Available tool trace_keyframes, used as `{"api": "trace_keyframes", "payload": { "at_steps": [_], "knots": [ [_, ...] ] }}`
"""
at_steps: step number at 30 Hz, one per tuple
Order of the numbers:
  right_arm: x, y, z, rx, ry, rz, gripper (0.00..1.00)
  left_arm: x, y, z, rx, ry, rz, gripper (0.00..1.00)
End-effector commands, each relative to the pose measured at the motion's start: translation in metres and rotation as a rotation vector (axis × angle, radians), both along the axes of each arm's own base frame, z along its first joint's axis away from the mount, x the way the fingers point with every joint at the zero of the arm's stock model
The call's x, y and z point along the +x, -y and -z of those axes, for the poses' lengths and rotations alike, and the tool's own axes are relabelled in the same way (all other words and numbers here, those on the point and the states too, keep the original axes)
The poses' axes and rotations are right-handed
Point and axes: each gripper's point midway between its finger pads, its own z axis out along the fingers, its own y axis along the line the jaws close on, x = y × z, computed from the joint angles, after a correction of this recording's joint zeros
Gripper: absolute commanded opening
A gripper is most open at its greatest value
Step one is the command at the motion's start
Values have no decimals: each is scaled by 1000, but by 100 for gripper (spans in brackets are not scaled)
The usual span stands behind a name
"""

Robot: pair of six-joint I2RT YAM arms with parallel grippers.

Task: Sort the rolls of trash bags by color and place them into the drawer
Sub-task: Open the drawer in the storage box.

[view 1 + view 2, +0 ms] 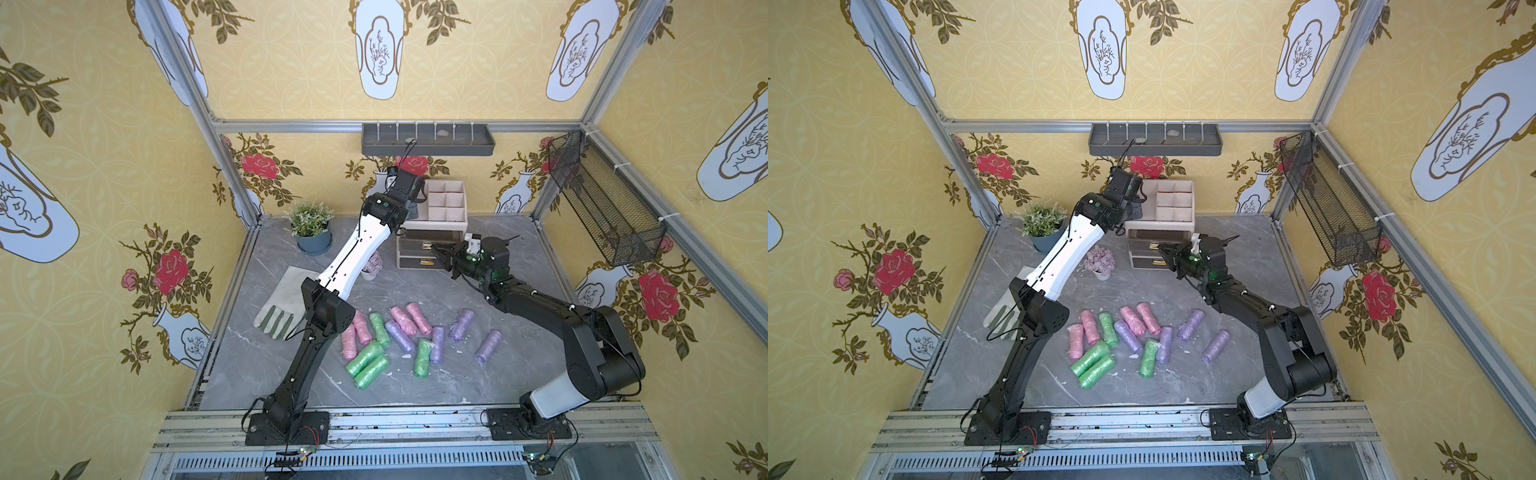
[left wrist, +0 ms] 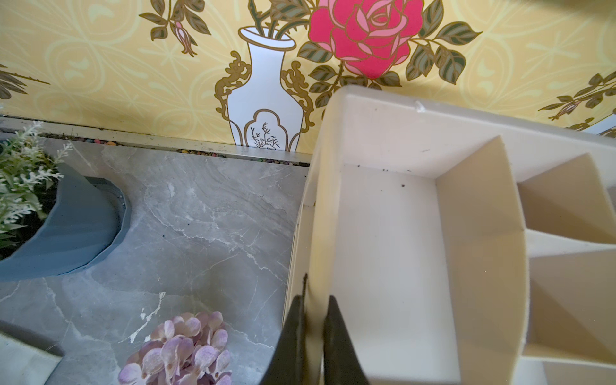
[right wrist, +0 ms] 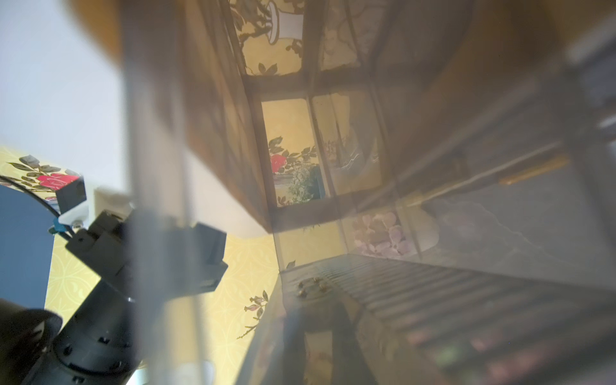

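Pinching a wall of the cream plastic compartment organiser [image 2: 383,140] in the narrow left gripper [image 2: 316,300]; holding the nearly closed right gripper [image 1: 437,250] at a smoky translucent drawer [image 1: 411,246], grip unclear; leaving crinkly pink, green and purple rolls of trash bags [image 1: 419,319] scattered on grey marble tabletop [image 1: 436,386]

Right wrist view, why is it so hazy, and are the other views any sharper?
Right wrist view: hazy and low-contrast, shot through the smoky translucent drawer at close range, its gold handle smeared. Left wrist view: sharp on the organizer, bright and even. Both top views: crisp rolls, soft shadows, wide-angle stretch toward the corners.
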Motion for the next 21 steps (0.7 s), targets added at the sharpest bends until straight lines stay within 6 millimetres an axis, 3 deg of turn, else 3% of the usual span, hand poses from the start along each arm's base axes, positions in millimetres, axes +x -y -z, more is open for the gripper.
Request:
{"api": "trace_keyframes", "payload": {
  "at_steps": [1, 21],
  "knots": [
    [-31, -8, 32, -53, -125, -120, 2, -4, 8, 20, -33, -64, 4, 0],
    [-72, -3, 26, -72, -136, -209, 2, -3, 7, 21, -24, -60, 5, 0]
  ]
}}
